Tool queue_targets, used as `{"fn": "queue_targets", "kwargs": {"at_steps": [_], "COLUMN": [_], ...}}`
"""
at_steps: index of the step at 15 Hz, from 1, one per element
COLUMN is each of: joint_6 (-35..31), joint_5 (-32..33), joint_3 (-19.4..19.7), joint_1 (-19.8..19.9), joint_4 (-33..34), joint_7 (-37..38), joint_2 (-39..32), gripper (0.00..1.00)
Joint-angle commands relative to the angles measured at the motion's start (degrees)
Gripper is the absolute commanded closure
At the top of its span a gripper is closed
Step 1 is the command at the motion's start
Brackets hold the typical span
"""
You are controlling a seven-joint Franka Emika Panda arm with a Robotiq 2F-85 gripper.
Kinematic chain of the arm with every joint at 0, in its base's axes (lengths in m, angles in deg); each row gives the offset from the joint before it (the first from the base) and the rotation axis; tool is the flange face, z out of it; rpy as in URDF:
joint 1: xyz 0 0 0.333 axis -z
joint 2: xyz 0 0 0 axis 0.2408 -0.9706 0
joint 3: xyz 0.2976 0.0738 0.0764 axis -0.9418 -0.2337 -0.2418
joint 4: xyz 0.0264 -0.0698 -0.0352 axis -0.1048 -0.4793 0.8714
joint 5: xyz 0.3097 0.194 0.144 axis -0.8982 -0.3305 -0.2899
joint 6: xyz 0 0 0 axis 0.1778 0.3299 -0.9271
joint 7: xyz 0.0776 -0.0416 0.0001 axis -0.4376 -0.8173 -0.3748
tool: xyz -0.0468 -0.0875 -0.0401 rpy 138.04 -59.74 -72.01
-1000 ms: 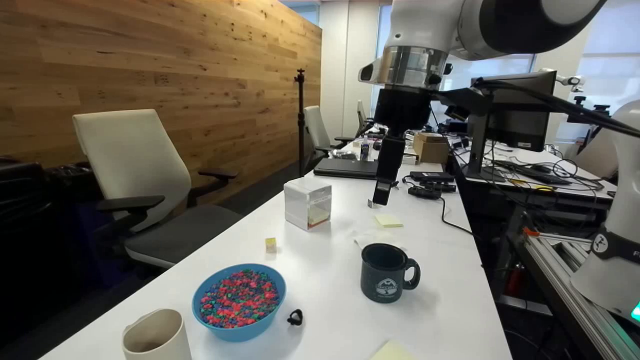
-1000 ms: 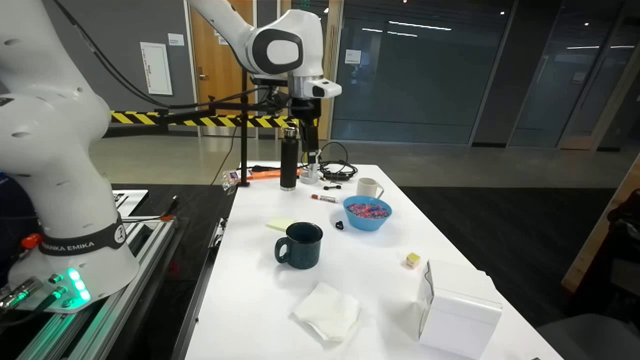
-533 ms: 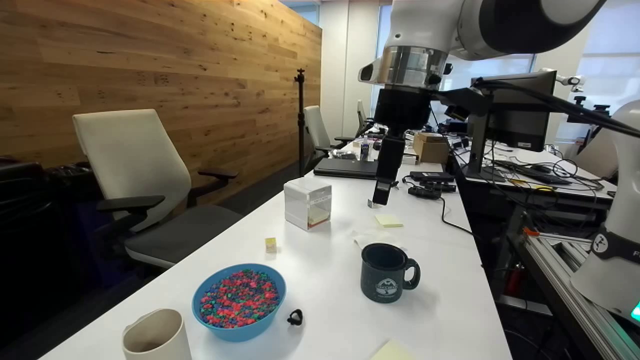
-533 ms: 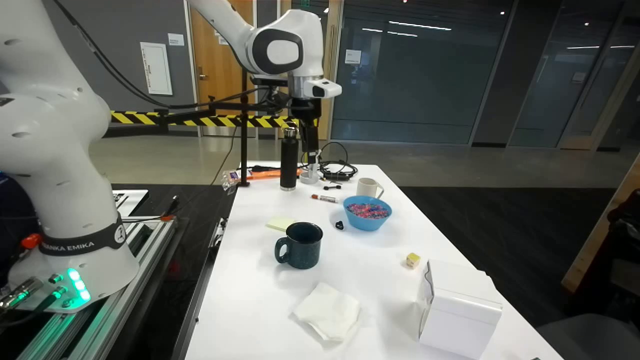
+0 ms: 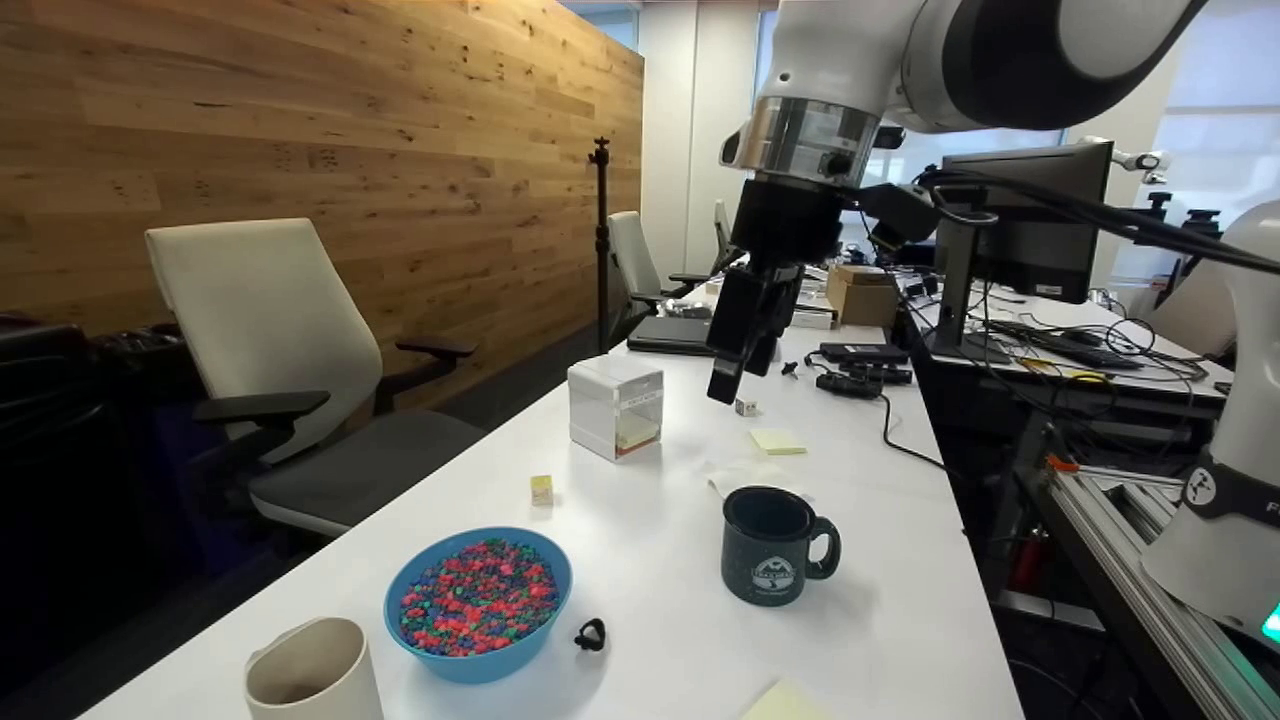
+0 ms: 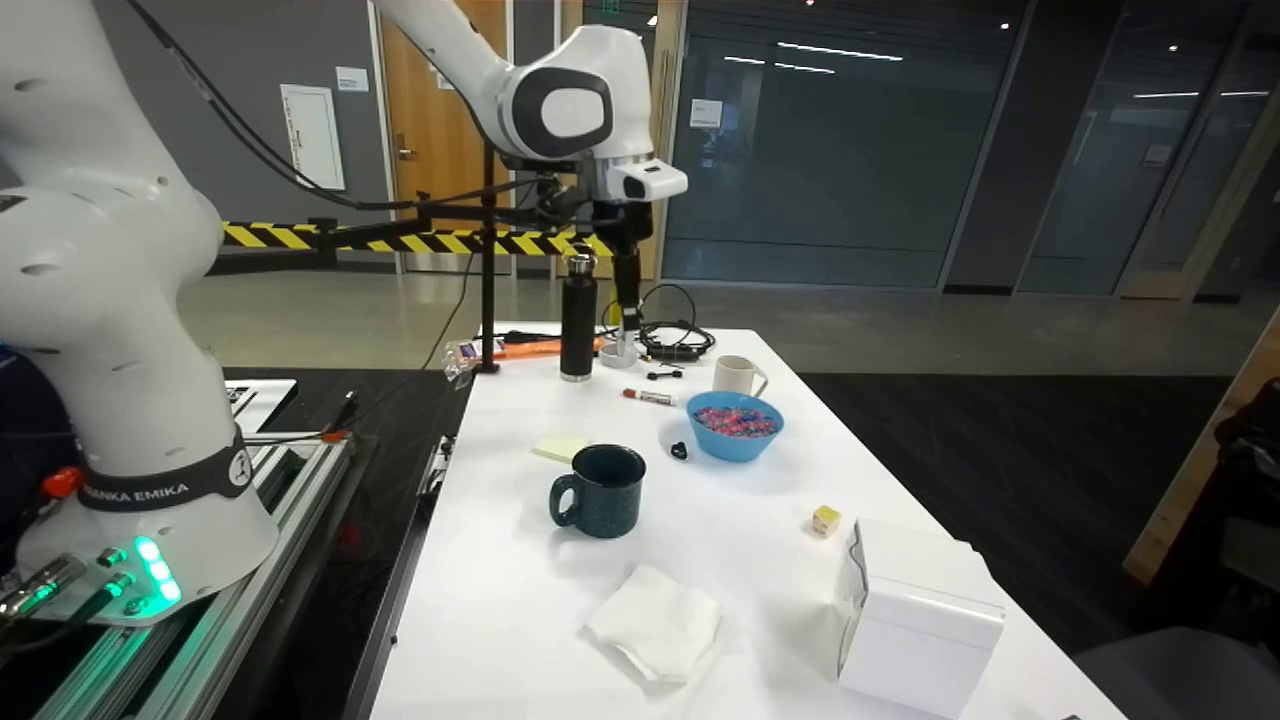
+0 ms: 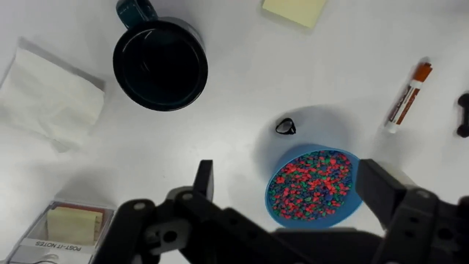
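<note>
One blue bowl (image 7: 350, 203) of loose coloured bits (image 7: 311, 187) sits on the white table (image 7: 227, 143); in the wrist view it shows between the fingertips of the gripper (image 7: 288, 179), though well below them. The fingers (image 7: 203, 179) stand wide apart and grip nothing; they point down, somewhat tilted in an exterior view, which probably suits looking onto the tabletop from above. The bowl rests upright, likely so that its small contents stay in.

Reading the wrist view as a clock centred on the bowl, a small black ring-like piece (image 7: 285, 126) lies just beside it at 11. Between 1 and 2 a marker (image 7: 407, 99) lies on its side; farther out, at 2, is a black dumbbell-shaped piece (image 7: 463, 115), cut off by the frame. At 12 lies a yellow sticky note (image 7: 295, 11). At 10 a dark green mug (image 7: 161, 66) stands mouth up, handle toward its own 11. Between 9 and 10 a white napkin (image 7: 51, 99) lies creased. Between 8 and 9 a clear box (image 7: 58, 245) lettered "Post-it notes" holds yellow pads, presumably to keep them together. In an exterior view a yellow cube (image 5: 541, 490) sits at the bowl's 1 o'clock and a cream mug (image 5: 350, 690) at its 8.
</note>
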Motion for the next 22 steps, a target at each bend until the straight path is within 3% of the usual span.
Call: {"fn": "queue_targets", "kwargs": {"at_steps": [1, 7, 16, 22], "joint_6": [-1.59, -2.11, -1.34, 0.08], "joint_5": [3.99, 10.65, 21.05, 24.17], "joint_3": [-0.05, 1.39, 6.70, 9.39], "joint_1": [0.55, 2.19, 3.91, 3.16], "joint_4": [1.20, 3.58, 6.14, 8.29], "joint_7": [6.26, 13.74, 26.16, 41.08], "joint_2": [-1.53, -3.71, -8.34, -11.42], "gripper": [0.00, 0.00, 0.00, 0.00]}}
